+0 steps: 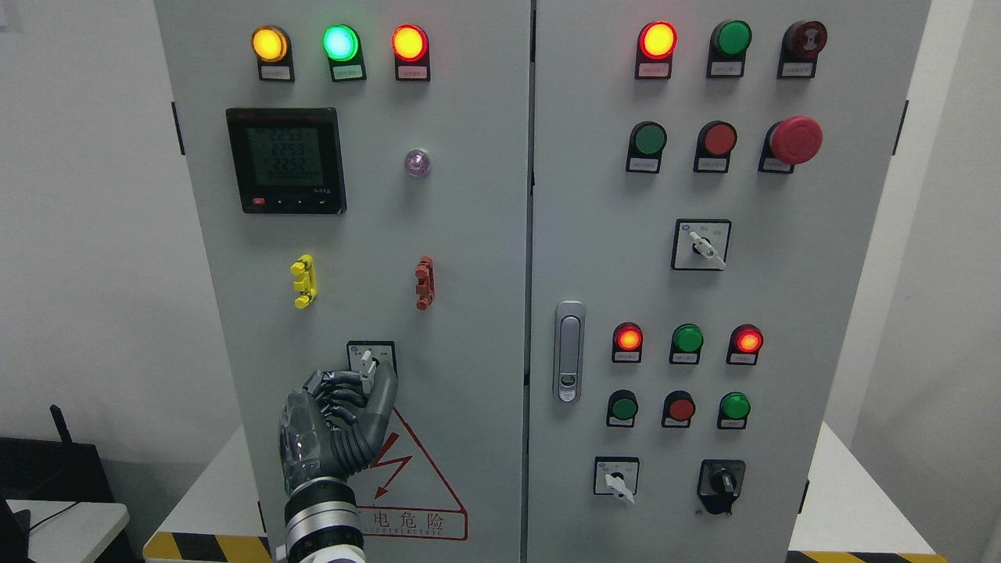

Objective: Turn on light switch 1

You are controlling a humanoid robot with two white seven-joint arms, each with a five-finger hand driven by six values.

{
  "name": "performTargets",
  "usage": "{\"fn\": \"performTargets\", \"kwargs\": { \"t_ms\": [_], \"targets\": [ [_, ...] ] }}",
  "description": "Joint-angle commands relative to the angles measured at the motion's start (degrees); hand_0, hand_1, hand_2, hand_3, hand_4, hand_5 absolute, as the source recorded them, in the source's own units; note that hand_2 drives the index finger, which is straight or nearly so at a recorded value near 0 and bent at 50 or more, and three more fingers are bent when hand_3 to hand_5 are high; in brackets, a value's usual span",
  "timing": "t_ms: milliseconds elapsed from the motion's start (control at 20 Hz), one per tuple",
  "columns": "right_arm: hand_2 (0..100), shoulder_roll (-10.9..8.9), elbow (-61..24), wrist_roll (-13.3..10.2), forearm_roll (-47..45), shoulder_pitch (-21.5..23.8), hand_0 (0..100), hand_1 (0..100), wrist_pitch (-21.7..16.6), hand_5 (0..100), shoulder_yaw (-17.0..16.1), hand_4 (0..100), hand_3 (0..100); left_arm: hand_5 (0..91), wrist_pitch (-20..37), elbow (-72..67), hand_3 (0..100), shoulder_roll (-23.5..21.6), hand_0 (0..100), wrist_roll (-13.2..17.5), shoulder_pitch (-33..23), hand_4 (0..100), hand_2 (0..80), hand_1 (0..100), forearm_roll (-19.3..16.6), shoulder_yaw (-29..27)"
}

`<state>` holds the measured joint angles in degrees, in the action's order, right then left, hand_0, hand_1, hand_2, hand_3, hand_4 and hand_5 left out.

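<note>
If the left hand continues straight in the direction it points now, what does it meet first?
The left hand points up at the cabinet door, fingers curled at the white rotary switch. It would probably meet that switch's knob first; it may already be touching, but depth is unclear from this view.

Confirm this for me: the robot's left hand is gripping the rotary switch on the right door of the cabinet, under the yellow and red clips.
Not quite. In the head view the left hand grips the rotary switch on the left door, not the right. It does sit under the yellow clip and red clip.
</note>
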<state>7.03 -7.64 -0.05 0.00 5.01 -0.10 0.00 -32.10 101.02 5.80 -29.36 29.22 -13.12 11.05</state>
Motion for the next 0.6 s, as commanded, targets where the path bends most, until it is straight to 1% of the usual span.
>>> {"fn": "performTargets", "kwargs": {
  "t_ms": [0, 551],
  "targets": [
    [0, 0.0, -0.01, -0.04, -1.49, 0.0, 12, 39, 0.02, 0, 1.14, 0, 0, 85.7, -0.16, -0.3, 77, 0.0, 18, 0.01, 0.14, 84, 53.1, 49, 0.11, 0.03],
    [0, 0.0, -0.01, -0.04, -1.49, 0.0, 12, 39, 0.02, 0, 1.14, 0, 0, 86.0, -0.6, -0.39, 77, 0.0, 19, 0.01, 0.49, 85, 53.3, 48, 0.11, 0.03]
  ]
}}
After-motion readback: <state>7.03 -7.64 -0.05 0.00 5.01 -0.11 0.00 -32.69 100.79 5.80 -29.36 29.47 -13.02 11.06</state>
